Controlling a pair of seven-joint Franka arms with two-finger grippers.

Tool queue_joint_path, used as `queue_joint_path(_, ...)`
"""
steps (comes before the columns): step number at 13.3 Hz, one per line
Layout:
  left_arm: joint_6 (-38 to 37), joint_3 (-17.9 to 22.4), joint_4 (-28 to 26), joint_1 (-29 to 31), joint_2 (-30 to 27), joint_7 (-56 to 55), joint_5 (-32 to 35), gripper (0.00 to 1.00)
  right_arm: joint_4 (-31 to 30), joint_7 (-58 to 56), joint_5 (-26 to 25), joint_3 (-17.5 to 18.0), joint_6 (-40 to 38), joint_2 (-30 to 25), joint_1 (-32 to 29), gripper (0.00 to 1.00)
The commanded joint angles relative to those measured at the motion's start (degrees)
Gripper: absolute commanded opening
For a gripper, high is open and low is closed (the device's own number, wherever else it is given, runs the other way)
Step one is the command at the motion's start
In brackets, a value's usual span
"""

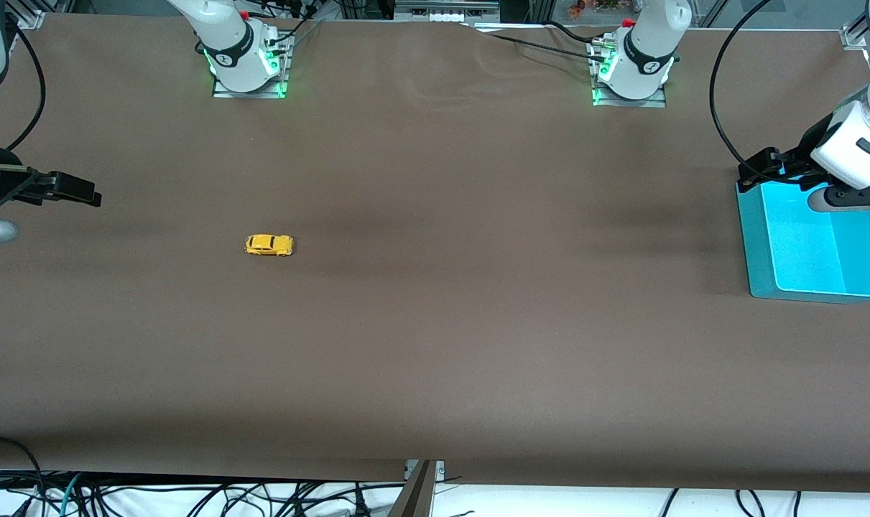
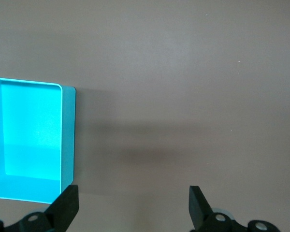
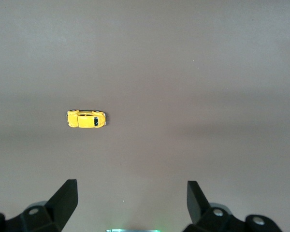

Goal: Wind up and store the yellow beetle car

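The yellow beetle car (image 1: 269, 245) stands on its wheels on the brown table, toward the right arm's end. It also shows in the right wrist view (image 3: 86, 119), well clear of the fingers. My right gripper (image 1: 75, 189) hangs open and empty above the table's edge at the right arm's end; it is open in its own view (image 3: 130, 186). My left gripper (image 1: 761, 169) is open and empty over the corner of the cyan bin (image 1: 758, 244); its own view (image 2: 133, 191) shows bare table between the fingers.
The cyan bin is empty and stands at the left arm's end of the table; its wall shows in the left wrist view (image 2: 67, 140). Both arm bases (image 1: 248, 64) (image 1: 632, 72) stand along the table's edge away from the front camera.
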Motion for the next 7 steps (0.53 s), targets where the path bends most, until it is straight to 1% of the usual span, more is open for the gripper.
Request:
queue_joint_path(1, -1.2, -0.3, 1.5, 0.1, 0.5, -0.5, 1.5, 1.00, -0.2, 0.7, -0.4, 0.3, 0.1, -0.6, 0.1, 1.00)
queue_joint_path(7, -1.2, -0.3, 1.5, 0.0, 0.5, -0.5, 1.5, 1.00, -0.2, 0.4, -0.3, 0.2, 0.1, -0.6, 0.0, 1.00)
